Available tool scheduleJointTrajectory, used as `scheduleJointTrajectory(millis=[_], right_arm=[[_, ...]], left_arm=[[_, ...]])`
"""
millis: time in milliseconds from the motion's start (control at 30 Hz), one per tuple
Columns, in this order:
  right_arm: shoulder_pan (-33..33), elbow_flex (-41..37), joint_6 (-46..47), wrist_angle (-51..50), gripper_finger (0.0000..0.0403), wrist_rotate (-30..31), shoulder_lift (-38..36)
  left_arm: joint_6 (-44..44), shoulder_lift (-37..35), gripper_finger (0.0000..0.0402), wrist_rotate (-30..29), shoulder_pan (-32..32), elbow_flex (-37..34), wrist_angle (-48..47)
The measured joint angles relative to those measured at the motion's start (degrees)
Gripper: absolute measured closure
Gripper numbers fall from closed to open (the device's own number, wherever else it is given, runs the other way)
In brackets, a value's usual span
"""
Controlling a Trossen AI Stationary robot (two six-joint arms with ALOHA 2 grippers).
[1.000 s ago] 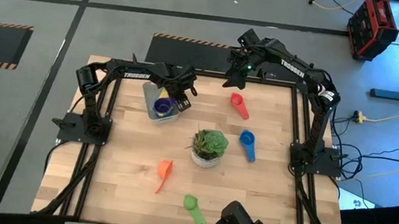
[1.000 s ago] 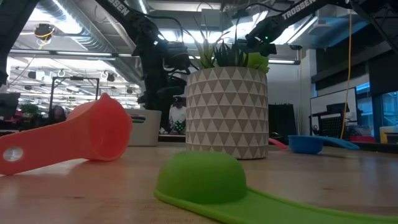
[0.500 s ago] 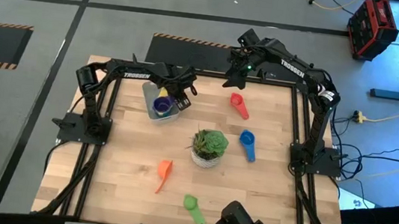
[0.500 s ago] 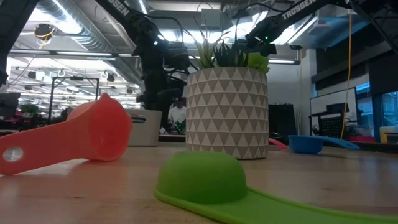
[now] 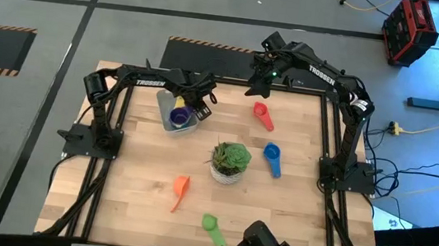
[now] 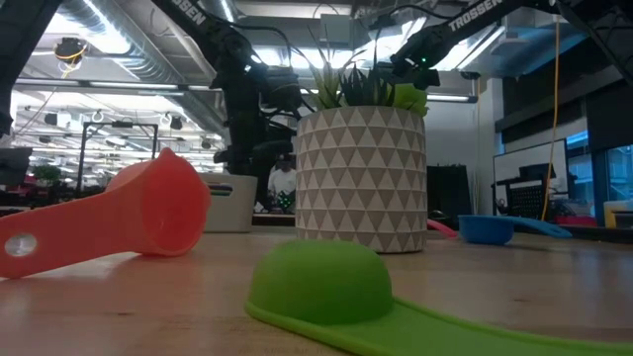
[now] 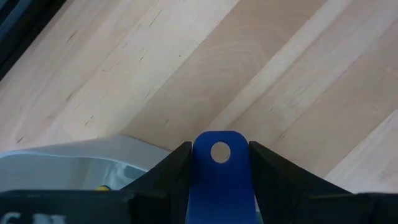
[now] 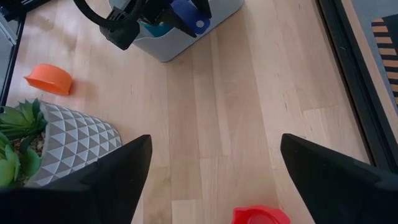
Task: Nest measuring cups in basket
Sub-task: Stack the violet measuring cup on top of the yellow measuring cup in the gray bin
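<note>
Seen from above: basket (image 5: 172, 114) near the table's far left, left gripper (image 5: 202, 109) at its rim. Up close: fingers clamped on the purple cup's handle (image 7: 219, 180). Right gripper (image 8: 211, 180) spread wide, empty, above the red cup (image 8: 261, 216).

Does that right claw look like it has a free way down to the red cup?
Probably yes. The right claw hangs open above the table with the red cup lying just ahead of it on bare wood; nothing stands between them, and the left claw is busy over at the basket.
</note>
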Motion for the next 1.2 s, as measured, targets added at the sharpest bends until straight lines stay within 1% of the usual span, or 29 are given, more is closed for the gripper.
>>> scheduleJointTrajectory(millis=[133, 300, 367, 567, 833, 1000, 1200], right_arm=[[0.0, 0.0, 0.0, 0.01, 0.0042, 0.0, 0.0], [0.0, 0.0, -0.02, 0.01, 0.0042, 0.0, 0.0], [0.0, 0.0, -0.02, -0.01, 0.0042, 0.0, 0.0], [-0.02, 0.0, -0.02, 0.01, 0.0042, 0.0, 0.0], [-0.02, 0.0, -0.02, 0.0, 0.0042, 0.01, 0.0], [-0.02, 0.0, -0.02, 0.0, 0.0042, 0.02, 0.0], [-0.02, 0.0, -0.02, -0.01, 0.0042, 0.02, 0.0]], left_arm=[[-1.05, 0.0, 0.0263, -0.33, 0.0, -0.01, 0.0], [-2.27, -0.95, 0.0263, -3.14, -0.04, 0.0, -0.18], [-3.38, -1.55, 0.0263, -3.37, 0.0, 0.0, -0.54], [-7.68, -2.58, 0.0263, -4.62, -0.04, 0.0, -1.19], [-14.77, -2.58, 0.0263, -4.87, -0.15, 0.0, -1.98], [-19.17, -2.58, 0.0263, -6.35, -0.31, 0.0, -2.03], [-22.16, -2.58, 0.0263, -7.01, -0.31, 0.0, -2.21]])
